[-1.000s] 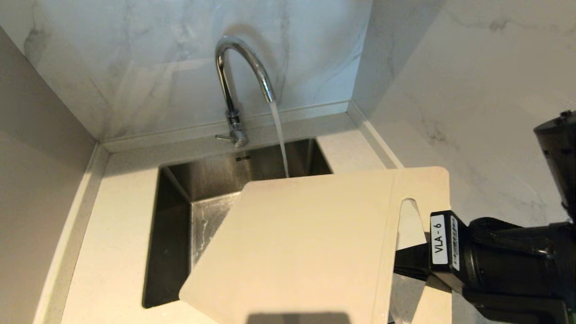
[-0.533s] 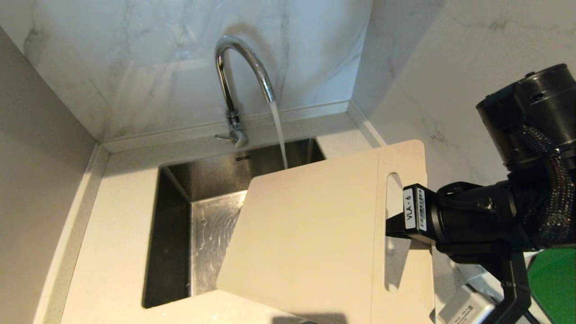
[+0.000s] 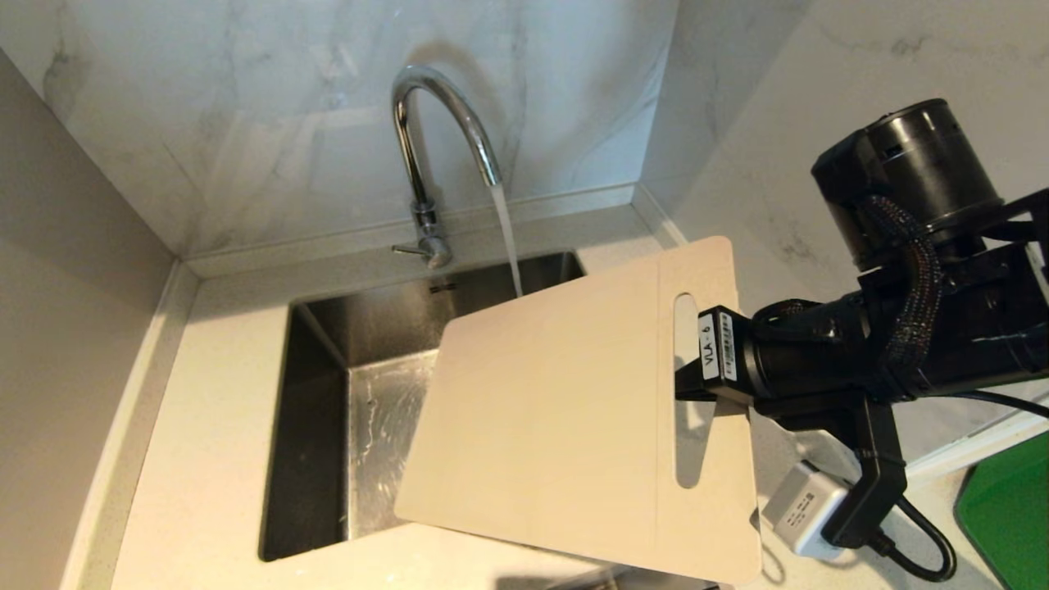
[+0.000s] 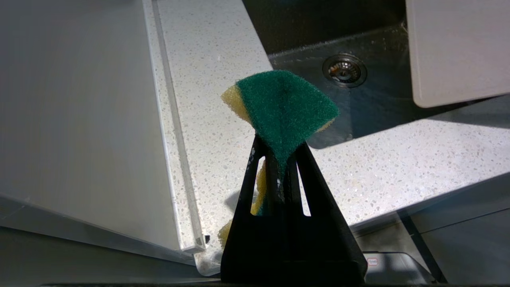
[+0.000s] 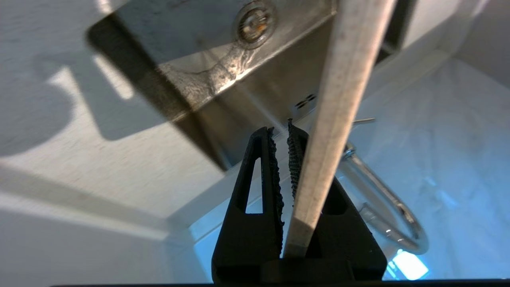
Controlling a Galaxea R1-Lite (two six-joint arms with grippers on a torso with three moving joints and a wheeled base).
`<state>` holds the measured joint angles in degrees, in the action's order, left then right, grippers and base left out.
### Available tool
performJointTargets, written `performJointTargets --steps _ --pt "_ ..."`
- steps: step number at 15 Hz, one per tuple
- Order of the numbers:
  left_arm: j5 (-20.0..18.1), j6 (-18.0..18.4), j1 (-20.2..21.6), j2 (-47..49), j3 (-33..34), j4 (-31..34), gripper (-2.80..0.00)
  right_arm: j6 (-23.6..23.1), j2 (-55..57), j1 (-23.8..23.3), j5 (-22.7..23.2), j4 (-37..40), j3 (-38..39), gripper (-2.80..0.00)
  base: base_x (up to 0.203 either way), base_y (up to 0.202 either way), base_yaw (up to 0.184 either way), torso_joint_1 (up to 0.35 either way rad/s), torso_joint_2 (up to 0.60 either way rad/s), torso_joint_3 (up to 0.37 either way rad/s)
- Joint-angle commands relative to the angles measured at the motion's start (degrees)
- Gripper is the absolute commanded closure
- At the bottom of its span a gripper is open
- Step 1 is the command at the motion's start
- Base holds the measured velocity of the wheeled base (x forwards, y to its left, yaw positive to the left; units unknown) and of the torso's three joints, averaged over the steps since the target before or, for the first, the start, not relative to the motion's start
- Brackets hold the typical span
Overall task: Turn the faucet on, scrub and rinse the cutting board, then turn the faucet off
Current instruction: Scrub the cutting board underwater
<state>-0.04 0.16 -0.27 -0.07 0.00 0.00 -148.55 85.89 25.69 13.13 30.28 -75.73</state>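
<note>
The chrome faucet stands behind the sink with water running from its spout. In the head view my right gripper comes in from the right, shut on the cream cutting board at its handle slot. It holds the board tilted in the air over the sink's right half, just in front of the stream. The right wrist view shows the board's edge clamped low between the jaws of the right gripper. My left gripper is shut on a green-and-yellow sponge above the counter's near edge.
The steel sink is set in a speckled counter with marble walls behind and to the right. Its drain shows in the left wrist view. A dark green tray lies at the far right.
My right arm has lowered the board and carried it left and back toward the stream, turning it so the slot stands more upright. Water keeps running.
</note>
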Motion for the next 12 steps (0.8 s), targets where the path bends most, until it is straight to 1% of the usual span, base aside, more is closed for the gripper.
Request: performJointTargets --steps 1,3,6,8,12 --pt "0.04 0.02 0.0 -0.01 0.0 0.0 0.0 -0.95 2.9 -0.02 1.85 0.09 -1.24 0.0 0.0 0.0 0.0 0.0 0.0 0.0" --pt "-0.02 0.02 0.0 -0.01 0.0 0.0 0.0 -1.85 4.77 0.36 3.68 0.03 -2.58 0.0 0.0 0.0 0.0 0.0 0.0 0.0" --pt "0.03 0.02 0.0 -0.01 0.0 0.0 0.0 -2.07 6.51 0.51 3.98 0.27 -4.04 0.0 0.0 0.0 0.0 0.0 0.0 0.0" --pt "0.04 0.02 0.0 -0.01 0.0 0.0 0.0 -2.12 8.69 0.51 5.64 0.68 -5.52 0.0 0.0 0.0 0.0 0.0 0.0 0.0" --pt "0.04 0.02 0.0 -0.01 0.0 0.0 0.0 -4.87 12.51 0.42 8.49 6.89 -12.14 0.0 0.0 0.0 0.0 0.0 0.0 0.0"
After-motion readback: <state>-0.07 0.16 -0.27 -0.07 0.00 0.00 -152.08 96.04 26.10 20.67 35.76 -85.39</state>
